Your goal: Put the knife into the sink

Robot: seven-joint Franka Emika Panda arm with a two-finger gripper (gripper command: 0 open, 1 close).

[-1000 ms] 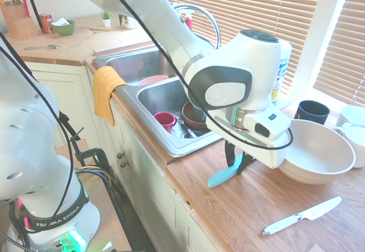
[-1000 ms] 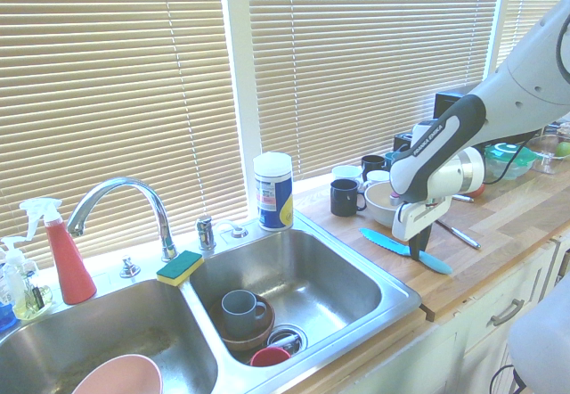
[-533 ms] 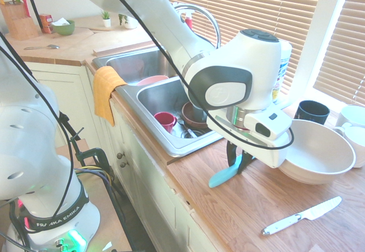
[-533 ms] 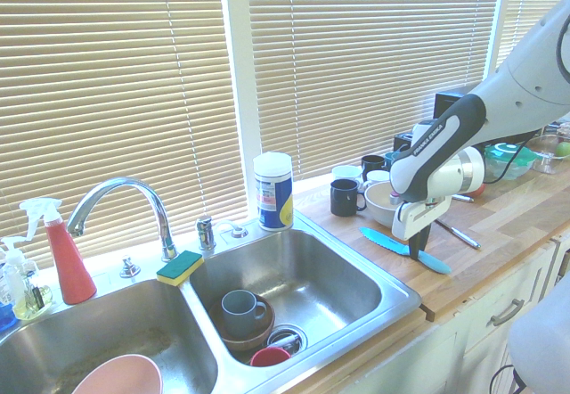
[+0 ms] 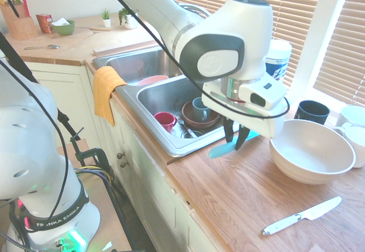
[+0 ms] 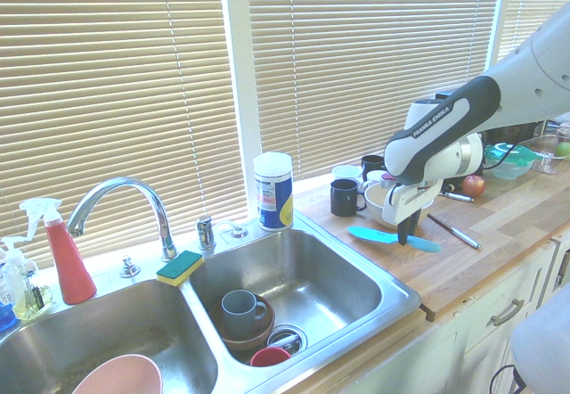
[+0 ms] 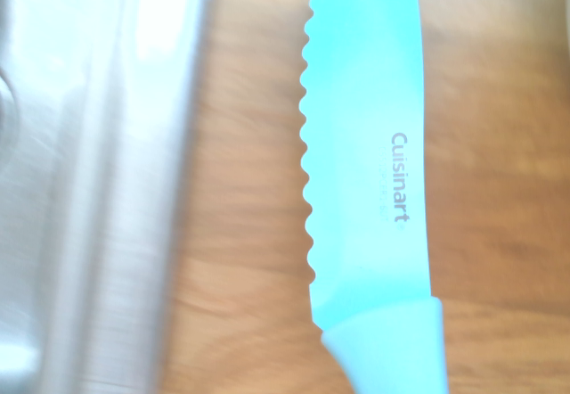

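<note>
Gripping the turquoise knife (image 5: 221, 151) near where blade and handle meet, the end effector (image 5: 234, 143) has its fingers closed on it over the wooden table (image 5: 199, 189), just beside the steel sink (image 5: 165, 93). Serrations line one edge of the blade, and "Cuisinart" is printed on it in the wrist view.

In the first exterior view, the sink's nearer basin contains a red cup (image 5: 165, 121), a brown bowl (image 5: 208, 121) with a blue-grey mug (image 5: 200, 109) in it, and some silvery cutlery (image 5: 186, 127). A pink bowl (image 5: 153, 80) lies in the farther basin, and an orange towel (image 5: 106, 92) hangs over the table's edge at left.

To the right of the end effector in that view is a large pale bowl (image 5: 312, 152), with a black mug (image 5: 312, 112) behind it; nearer lies the white-handled knife (image 5: 302, 215), well apart from the sink.
</note>
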